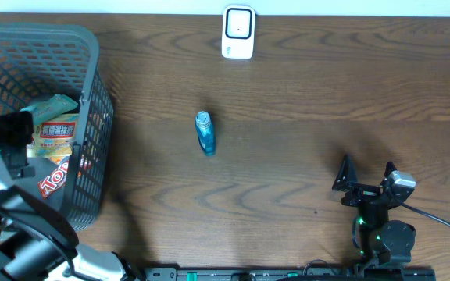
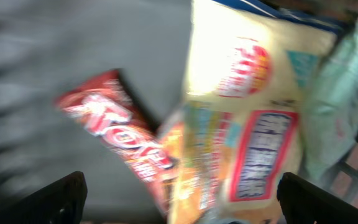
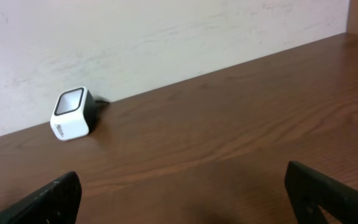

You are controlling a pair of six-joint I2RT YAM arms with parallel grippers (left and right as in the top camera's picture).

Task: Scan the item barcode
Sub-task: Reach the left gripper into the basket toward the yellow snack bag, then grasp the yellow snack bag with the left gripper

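Observation:
A white barcode scanner (image 1: pixel 237 32) stands at the table's far edge, and shows in the right wrist view too, scanner (image 3: pixel 71 113), against the wall. A small blue bottle (image 1: pixel 205 132) lies mid-table. In the grey basket (image 1: pixel 94 94) at the left lie a red bar wrapper (image 2: pixel 126 137), a yellow-orange snack packet (image 2: pixel 253 149) and a pale green packet (image 2: pixel 344 93). My left gripper (image 2: pixel 182 193) hangs open just above these packets, holding nothing; the view is blurred. My right gripper (image 1: pixel 367 173) rests open near the front right, pointing toward the scanner, nothing between its fingers (image 3: pixel 55 199).
The basket's meshed walls surround the left gripper (image 1: pixel 14 134). A cable runs from the right gripper to the table's right edge. Bare brown tabletop (image 1: pixel 303 117) lies between the bottle, the scanner and the right gripper (image 3: pixel 182 186).

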